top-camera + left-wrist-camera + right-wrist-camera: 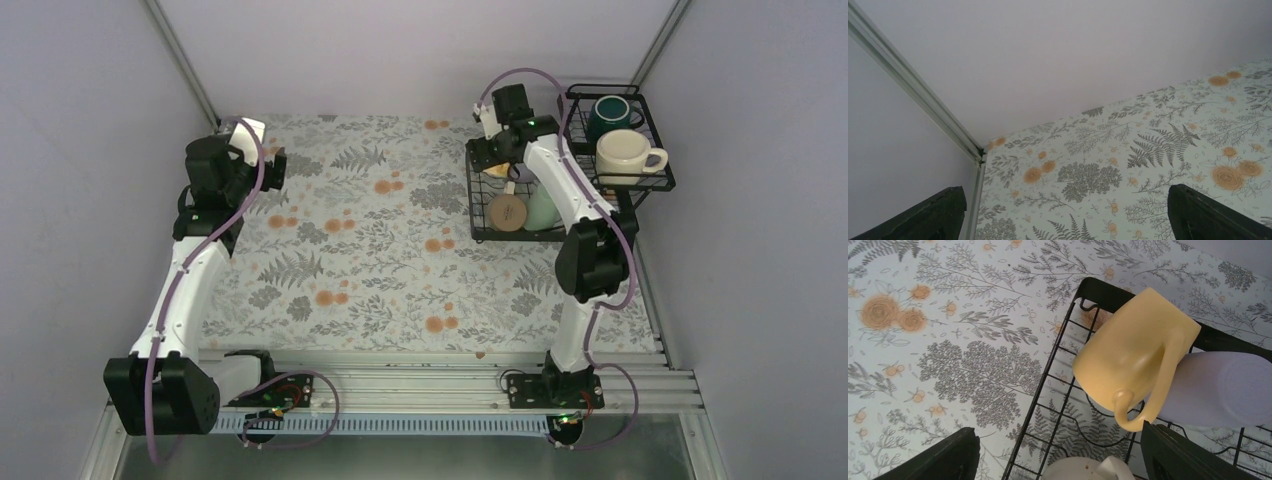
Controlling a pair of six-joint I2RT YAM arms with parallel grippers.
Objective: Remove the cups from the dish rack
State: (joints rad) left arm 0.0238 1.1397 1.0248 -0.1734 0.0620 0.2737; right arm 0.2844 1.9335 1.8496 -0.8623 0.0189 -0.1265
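Smooth yellow mug (1133,350) lies tilted in the black wire rack (1096,288).

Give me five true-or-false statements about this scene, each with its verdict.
1. The yellow mug is in the rack beside the lavender cup. True.
2. The right hand is shut on the yellow mug. False: it is open over it, holding nothing.
3. The green mug and the cream mug sit in the raised basket. True.
4. The left hand holds a cup. False: it is open and empty over the table.
5. The rack stands at the table's left side. False: it stands at the far right.
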